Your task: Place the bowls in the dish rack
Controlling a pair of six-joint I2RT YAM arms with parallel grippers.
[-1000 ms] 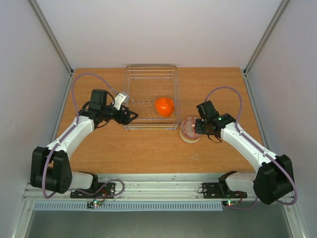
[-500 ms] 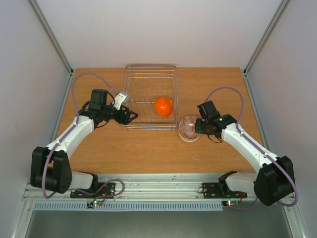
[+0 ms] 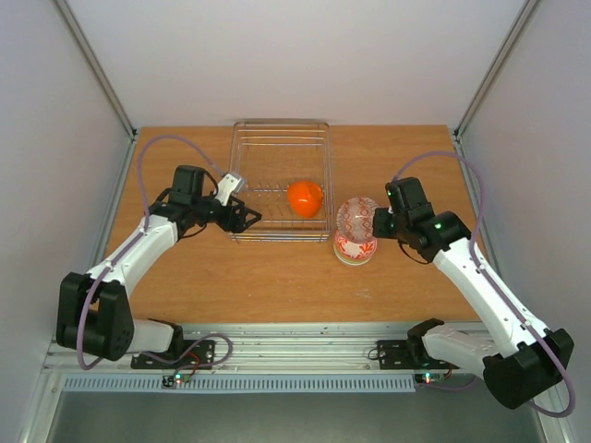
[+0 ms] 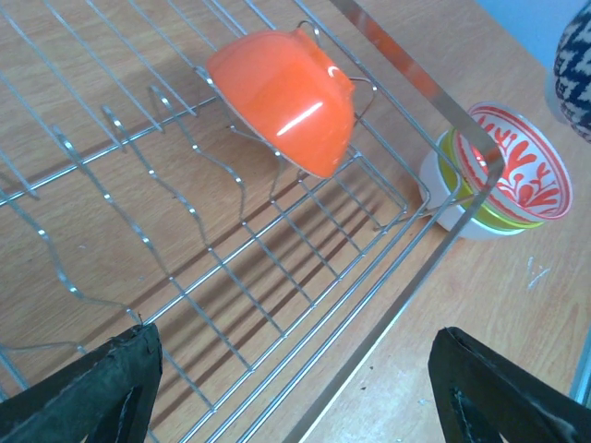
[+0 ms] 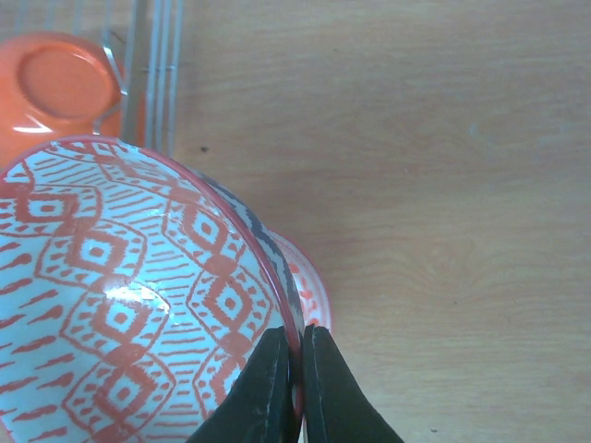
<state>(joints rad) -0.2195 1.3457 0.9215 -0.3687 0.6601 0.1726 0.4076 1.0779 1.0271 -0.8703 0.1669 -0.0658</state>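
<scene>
The silvery wire dish rack [image 3: 277, 138] stands at the back middle of the table. An orange bowl [image 3: 306, 197] leans upside down on its prongs, also in the left wrist view [image 4: 282, 97]. My right gripper [image 3: 377, 222] is shut on the rim of a blue-and-white patterned bowl [image 3: 355, 216] with a red diamond pattern inside [image 5: 120, 305], and holds it tilted just above a stack. The stack [image 3: 354, 251] has a red-and-white bowl [image 4: 508, 161] nested in a lime green bowl [image 4: 462, 180]. My left gripper [image 3: 247, 220] is open and empty over the rack's near left edge [image 4: 291, 346].
A white bowl [image 4: 452, 212] is the bottom of the stack, just right of the rack's near right corner [image 4: 489, 166]. Bare wooden table [image 3: 277, 277] lies in front of the rack. Grey walls close in the left, right and back sides.
My right gripper has lifted the blue-and-white bowl off the stack and tilted it up, and the arm has risen. My left arm has hardly moved.
</scene>
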